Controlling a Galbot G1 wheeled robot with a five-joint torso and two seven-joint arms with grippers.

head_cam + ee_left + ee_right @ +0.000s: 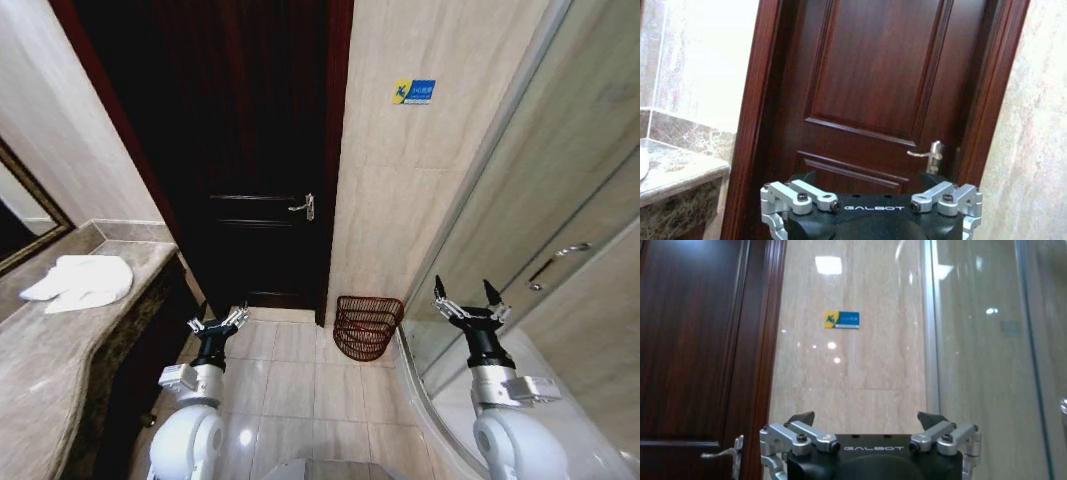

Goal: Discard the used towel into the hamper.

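While both arms are held low in front of the robot, the left gripper (219, 322) and the right gripper (468, 297) point forward with fingers spread wide, gripping nothing. The hamper (367, 326) stands on the tiled floor between them, ahead of both and nearer the right one, against the wall beside the door (255, 150). The towel (80, 281) lies crumpled on the counter (60, 350), well off to the left gripper's left side.
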